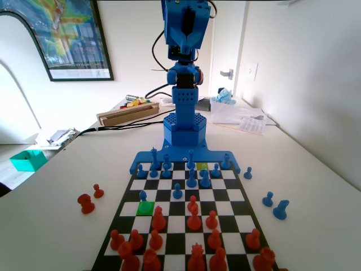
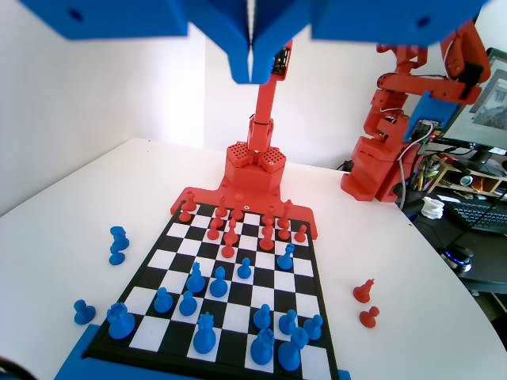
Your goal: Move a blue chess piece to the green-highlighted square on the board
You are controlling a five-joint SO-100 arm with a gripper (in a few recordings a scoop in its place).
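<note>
The board (image 1: 169, 226) lies in front of the blue arm's base. The green-highlighted square (image 1: 145, 208) is near its left edge in the fixed view. A blue chess piece, taller than a pawn (image 1: 142, 195), stands on the green square itself. In the wrist view this piece (image 2: 286, 256) is right of centre on the board (image 2: 158, 259). A blue pawn (image 1: 177, 191) stands mid-board. My gripper (image 1: 188, 34) is raised high above the arm's base, far from all pieces. In the wrist view my gripper (image 2: 252, 67) hangs from the top edge, its jaws pressed together on nothing.
A paler yellow-green square (image 1: 202, 166) lies in the blue back rows. Red pieces fill the near rows of the fixed view. Off the board, two red pieces (image 1: 86, 203) lie at the left and three blue ones (image 1: 280, 209) at the right. A teal box (image 1: 27, 160) sits far left.
</note>
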